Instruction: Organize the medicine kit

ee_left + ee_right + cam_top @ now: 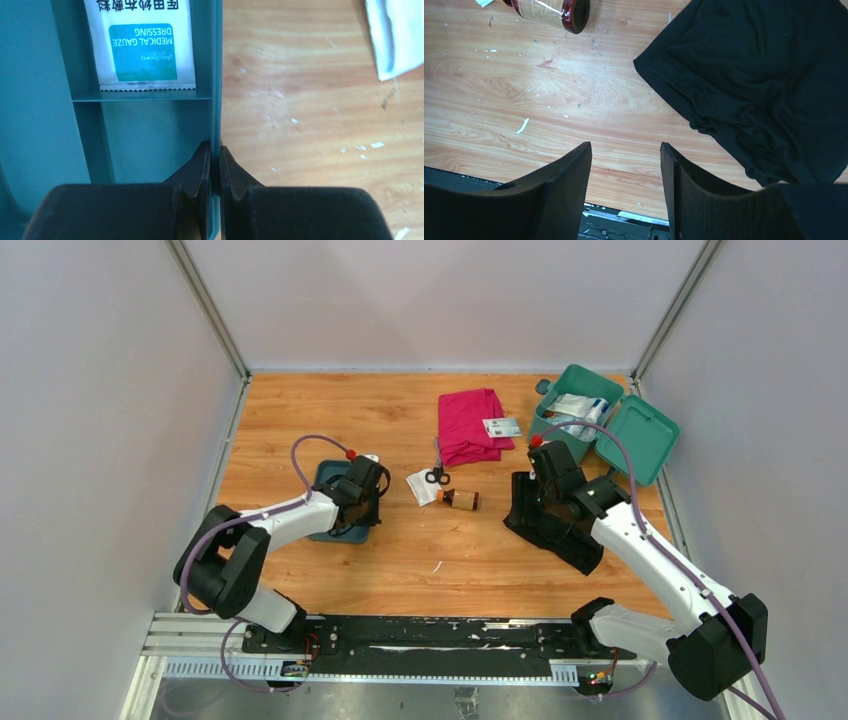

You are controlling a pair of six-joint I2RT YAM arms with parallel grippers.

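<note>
Tray (pixel 150 135) wall clamped by left gripper (pixel 215 161) (tray mostly cropped); right gripper (pixel 626 156) spread, seemingly above table (pixel 524 90).

The green medicine kit box (pixel 577 373) stands open at the far right corner of the desk (pixel 380 410), its lid (pixel 640 438) swung out to the right and white packets (pixel 578 412) inside. The teal tray (pixel 325 480) sits at the left with a gauze dressing packet (pixel 142 45) flat in one compartment; the left pincer (pixel 213 155) clamps a side wall. Mid-desk, a brown bottle (pixel 461 500) lies on its side near scissors (pixel 437 475), which rest on a white sachet (pixel 420 487).
</note>
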